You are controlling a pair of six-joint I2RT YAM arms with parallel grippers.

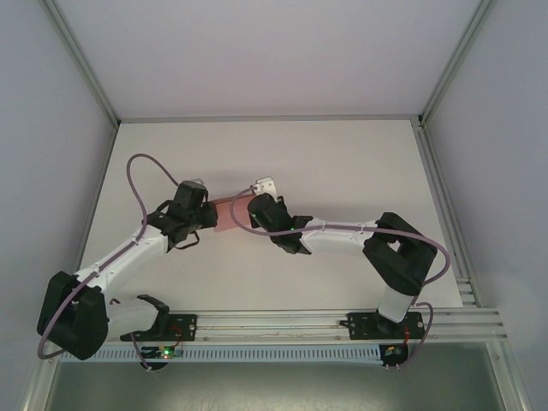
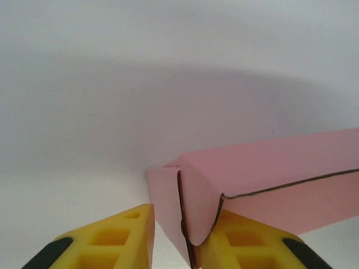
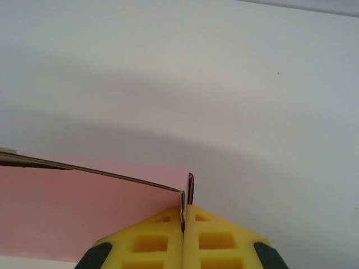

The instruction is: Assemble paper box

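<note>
2 arms reach in from the near edge of the white tabletop (image 1: 342, 163) and meet near its middle. The left tool (image 1: 209, 217) comes in from the left and the right tool (image 1: 243, 213) from the right. The pink paper box (image 1: 225, 214) sits between them as a small pink patch, each tool meeting 1 end of it. How the jaws stand is too small to tell. A purple cable (image 1: 137, 167) loops beside the left arm. A metal rail (image 1: 282, 324) carries both bases.

The pink paper box (image 2: 269, 179) appears only partly folded into shape.
</note>
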